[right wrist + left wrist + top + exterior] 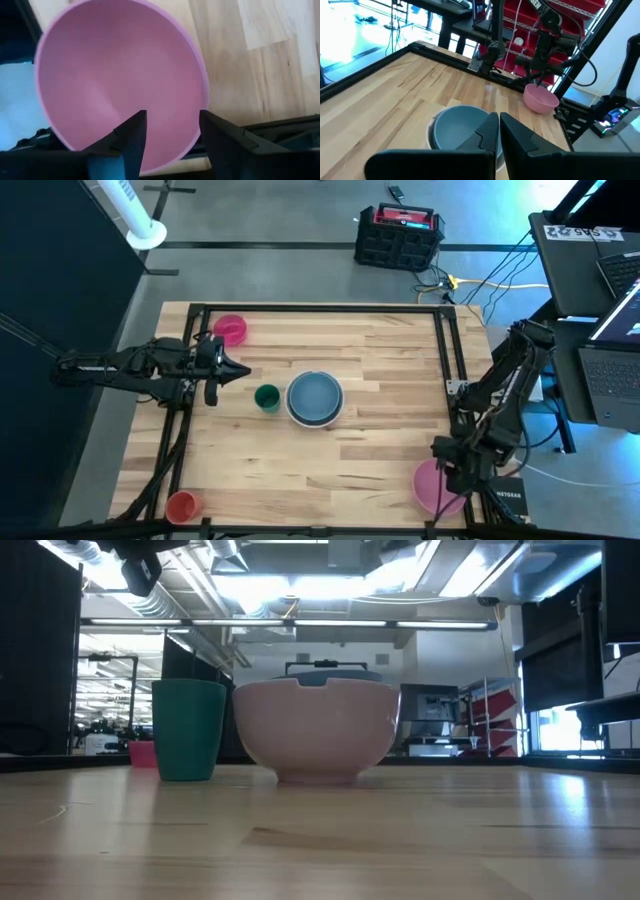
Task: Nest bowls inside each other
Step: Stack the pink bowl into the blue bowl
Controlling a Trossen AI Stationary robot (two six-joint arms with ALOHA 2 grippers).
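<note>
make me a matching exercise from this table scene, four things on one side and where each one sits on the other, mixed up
Things:
1. pale pink bowl
2. green cup
3. magenta bowl
4. red cup

Places:
A. beside the stacked bowls in the middle
B. near corner of the table on the left arm's side
C. far side, just beyond the shut left tool
D. table edge, under the open right tool

Pairs: 1-D, 2-A, 3-C, 4-B
</note>
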